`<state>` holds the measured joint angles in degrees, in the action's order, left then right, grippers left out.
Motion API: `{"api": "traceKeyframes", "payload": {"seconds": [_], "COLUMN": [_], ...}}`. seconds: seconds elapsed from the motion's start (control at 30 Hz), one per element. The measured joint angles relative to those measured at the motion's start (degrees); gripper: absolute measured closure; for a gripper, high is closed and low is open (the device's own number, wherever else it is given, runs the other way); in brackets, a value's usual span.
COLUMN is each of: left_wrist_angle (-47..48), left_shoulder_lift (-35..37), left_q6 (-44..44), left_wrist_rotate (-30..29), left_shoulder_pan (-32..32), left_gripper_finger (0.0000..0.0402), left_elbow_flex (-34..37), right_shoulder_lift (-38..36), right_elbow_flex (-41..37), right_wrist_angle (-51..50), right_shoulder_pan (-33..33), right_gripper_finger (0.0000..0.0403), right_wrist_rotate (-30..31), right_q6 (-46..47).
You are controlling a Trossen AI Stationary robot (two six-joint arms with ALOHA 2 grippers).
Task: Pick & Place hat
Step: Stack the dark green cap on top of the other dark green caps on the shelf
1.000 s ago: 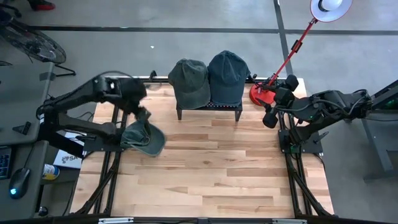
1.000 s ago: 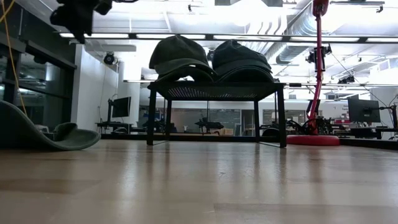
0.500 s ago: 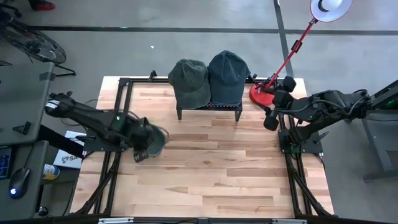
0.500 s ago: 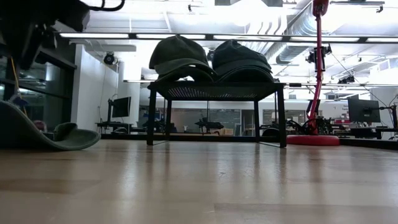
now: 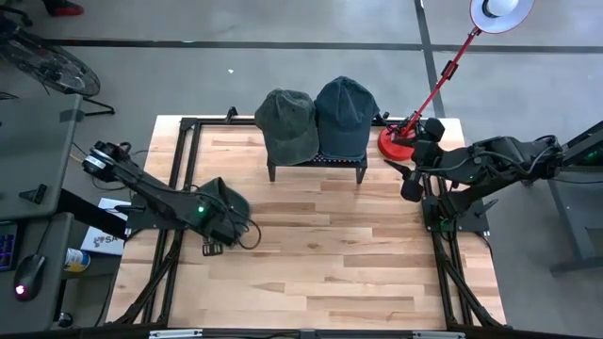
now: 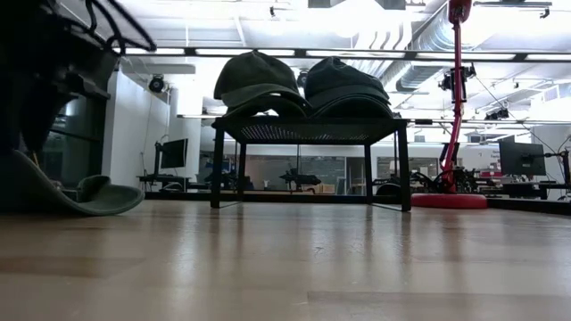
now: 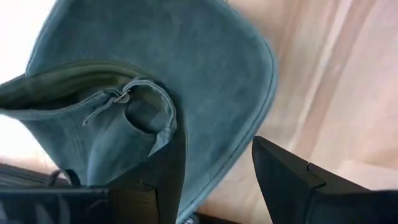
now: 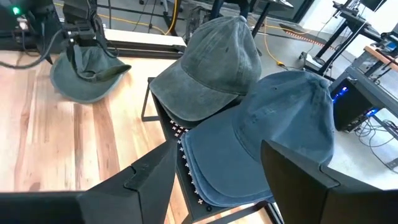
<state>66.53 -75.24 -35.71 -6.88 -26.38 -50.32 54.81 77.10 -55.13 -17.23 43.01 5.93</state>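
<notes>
A pale wooden worktop (image 5: 320, 254) is seen from above. Near its left edge, the loose hat (image 7: 186, 81) lies upturned directly under the left hand (image 7: 214, 171), whose fingers are spread astride the brim, nothing gripped. Farther off, the right hand (image 5: 407, 181) waits partly open and empty beside the hat rack (image 5: 317, 165).

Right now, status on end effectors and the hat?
Left end effector open, down over the loose hat on the table. Right end effector open, waiting by the rack. Nothing blocking.
</notes>
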Motion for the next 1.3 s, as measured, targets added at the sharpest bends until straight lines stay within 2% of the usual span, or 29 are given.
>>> {"api": "traceKeyframes", "payload": {"seconds": [0.43,0.53,0.7,0.77,0.87,0.93,1.07,1.2,1.3], "left_wrist_angle": [-5.7,-6.9,-7.4,-8.2,-10.6,-12.0,-14.5,-18.2,-20.3], "left_shoulder_lift": [-5.4,-5.4,-5.3,-5.2,-5.0,-5.0,-5.0,-5.0,-5.0], "left_q6": [5.2,4.9,1.5,-0.4,-2.8,-4.7,-7.4,-8.1,-7.4], "left_wrist_rotate": [-1.1,0.5,4.2,5.3,10.0,12.2,11.9,5.8,-1.2], "left_shoulder_pan": [0.1,0.1,0.1,0.1,0.1,0.1,0.1,0.1,0.0], "left_gripper_finger": [0.0228,0.0264,0.0379,0.0385,0.0392,0.0394,0.0396,0.0396,0.0396], "left_elbow_flex": [3.2,3.2,3.1,3.1,2.3,0.4,-6.3,-15.3,-22.9], "right_shoulder_lift": [0.0,0.0,0.0,0.0,0.0,0.0,0.0,0.0,0.0], "right_elbow_flex": [0.0,0.0,0.0,0.0,0.0,0.0,0.0,0.0,0.0], "right_wrist_angle": [0.0,0.0,0.0,0.0,0.0,0.0,0.0,0.0,0.0], "right_shoulder_pan": [0.0,0.0,0.0,0.0,0.0,0.0,0.0,0.0,0.0], "right_gripper_finger": [0.0175,0.0175,0.0175,0.0175,0.0175,0.0175,0.0175,0.0175,0.0175], "right_wrist_rotate": [-1.4,-1.4,-1.6,-1.6,-1.6,-1.6,-3.1,-6.2,-8.6], "right_q6": [0.0,0.0,0.0,0.0,0.0,0.0,0.1,0.9,2.4]}}
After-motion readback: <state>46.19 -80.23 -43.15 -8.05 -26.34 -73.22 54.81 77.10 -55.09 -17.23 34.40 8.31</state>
